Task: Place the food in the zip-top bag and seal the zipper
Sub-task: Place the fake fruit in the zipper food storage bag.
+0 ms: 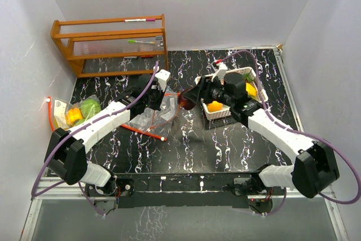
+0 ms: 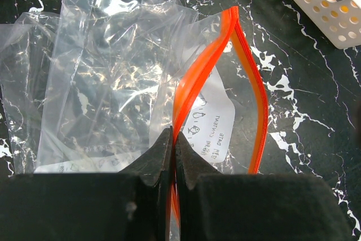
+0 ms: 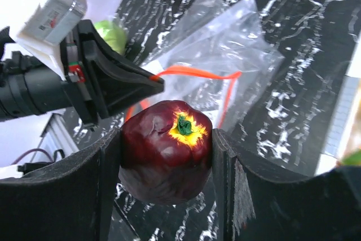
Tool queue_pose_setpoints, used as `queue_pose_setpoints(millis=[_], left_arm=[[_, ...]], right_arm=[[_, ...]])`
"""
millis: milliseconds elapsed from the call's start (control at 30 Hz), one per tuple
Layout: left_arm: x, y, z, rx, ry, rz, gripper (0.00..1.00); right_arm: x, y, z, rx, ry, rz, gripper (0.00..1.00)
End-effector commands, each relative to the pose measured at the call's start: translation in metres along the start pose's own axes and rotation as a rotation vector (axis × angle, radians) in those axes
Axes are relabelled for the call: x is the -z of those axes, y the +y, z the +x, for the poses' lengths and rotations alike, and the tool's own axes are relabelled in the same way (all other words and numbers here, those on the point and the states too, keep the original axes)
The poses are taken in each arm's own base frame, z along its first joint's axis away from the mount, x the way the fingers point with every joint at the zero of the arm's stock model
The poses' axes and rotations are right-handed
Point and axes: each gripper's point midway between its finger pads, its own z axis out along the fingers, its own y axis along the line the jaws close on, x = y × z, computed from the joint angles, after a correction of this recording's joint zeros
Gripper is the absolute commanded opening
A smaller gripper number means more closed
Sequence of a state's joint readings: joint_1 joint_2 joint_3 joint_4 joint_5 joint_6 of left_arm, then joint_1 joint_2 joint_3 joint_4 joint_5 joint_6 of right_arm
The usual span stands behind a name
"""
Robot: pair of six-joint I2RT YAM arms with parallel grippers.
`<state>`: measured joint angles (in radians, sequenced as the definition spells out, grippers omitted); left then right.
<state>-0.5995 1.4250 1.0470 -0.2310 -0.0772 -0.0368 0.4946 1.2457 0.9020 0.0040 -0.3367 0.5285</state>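
Counts:
- 2 arms: left arm (image 1: 107, 119), right arm (image 1: 276, 128)
- 2 hands: left hand (image 2: 173, 146), right hand (image 3: 166, 139)
- 1 dark red apple (image 3: 163, 165)
- 1 white basket (image 1: 217, 115) on the table (image 1: 225, 145), 3 pieces showing in it: orange piece (image 1: 214, 106), yellow piece (image 1: 251, 90), green piece (image 1: 246, 75)
- 1 orange-zipper bag (image 2: 217, 122) in the left hand
- At least 2 more clear bags (image 2: 113, 55) beside it, exact number unclear
- 1 filled bag (image 1: 61, 108) at the left wall, with 1 yellow item (image 1: 73, 117) and 1 green item (image 1: 90, 106) visible
- 1 wooden rack (image 1: 62, 32) holding 2 pens: pink pen (image 1: 139, 20), green pen (image 1: 141, 42)

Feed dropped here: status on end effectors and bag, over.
Left end effector shut on zip-top bag rim, mouth open. Right end effector shut on red apple, short of the mouth. Nothing seen between them.
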Motion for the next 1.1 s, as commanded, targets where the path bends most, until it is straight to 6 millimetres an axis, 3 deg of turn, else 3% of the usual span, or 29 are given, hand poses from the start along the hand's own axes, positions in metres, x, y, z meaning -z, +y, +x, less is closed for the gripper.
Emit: queue_pose_setpoints(millis=[0, 333, 500, 733, 767, 833, 1067], left_arm=[[0.009, -0.002, -0.014, 0.006, -0.049, 0.017, 0.0], [0.011, -0.003, -0.016, 0.008, -0.056, 0.021, 0.0], [0.013, -0.003, -0.018, 0.008, -0.066, 0.025, 0.0], [0.014, -0.013, -0.022, 0.028, -0.078, 0.076, 0.0], [0.013, -0.014, -0.022, 0.029, -0.076, 0.079, 0.0], [0.013, -0.014, -0.02, 0.029, -0.071, 0.08, 0.0], [0.014, -0.013, -0.021, 0.029, -0.076, 0.073, 0.0]], right_arm=[[-0.021, 0.035, -0.02, -0.007, -0.107, -0.14, 0.08], [-0.076, 0.03, 0.021, -0.055, -0.031, -0.144, 0.08], [-0.09, 0.019, 0.038, -0.057, -0.007, -0.058, 0.08], [-0.107, 0.004, 0.034, -0.08, -0.099, 0.064, 0.08], [-0.111, 0.0, 0.034, -0.087, -0.109, 0.081, 0.12], [-0.116, -0.002, 0.033, -0.092, -0.121, 0.108, 0.3], [-0.116, 0.009, 0.03, -0.05, -0.124, 0.099, 0.49]])
